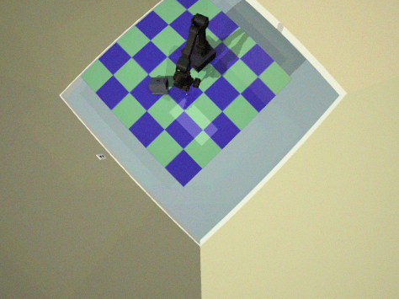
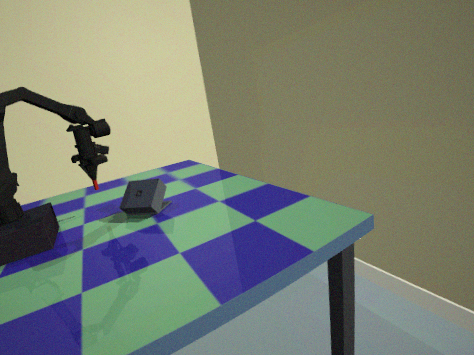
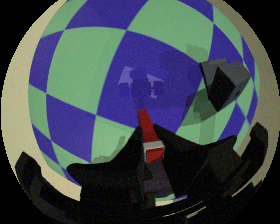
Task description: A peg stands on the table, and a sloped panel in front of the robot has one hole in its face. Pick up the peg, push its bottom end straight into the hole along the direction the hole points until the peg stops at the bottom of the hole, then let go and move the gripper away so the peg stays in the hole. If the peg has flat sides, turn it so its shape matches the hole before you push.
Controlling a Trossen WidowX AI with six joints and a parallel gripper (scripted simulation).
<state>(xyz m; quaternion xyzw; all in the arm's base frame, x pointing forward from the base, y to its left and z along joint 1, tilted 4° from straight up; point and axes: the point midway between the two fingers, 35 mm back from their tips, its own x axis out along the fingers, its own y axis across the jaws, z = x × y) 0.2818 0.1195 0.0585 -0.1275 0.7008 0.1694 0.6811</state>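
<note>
My gripper [image 2: 94, 177] [image 3: 146, 128] is shut on the red peg [image 2: 96, 185] [image 3: 144, 121] and holds it in the air above the table. The peg's lower end sticks out below the fingertips. In the wrist view its near end looks square, with a pale grey rim. The dark grey sloped panel [image 1: 158, 87] [image 2: 148, 198] [image 3: 236, 75] stands apart from the peg, right of it in the exterior view. A small dark hole [image 2: 139, 193] shows in its face there. The wrist view does not clearly show the hole. In the top view the arm hides the peg.
The table [image 1: 183, 168] [image 2: 280, 225] has a blue and green checkered top. The arm's dark base [image 1: 201, 59] [image 2: 32, 235] stands on it. In the exterior view the table's near edge runs along the front right.
</note>
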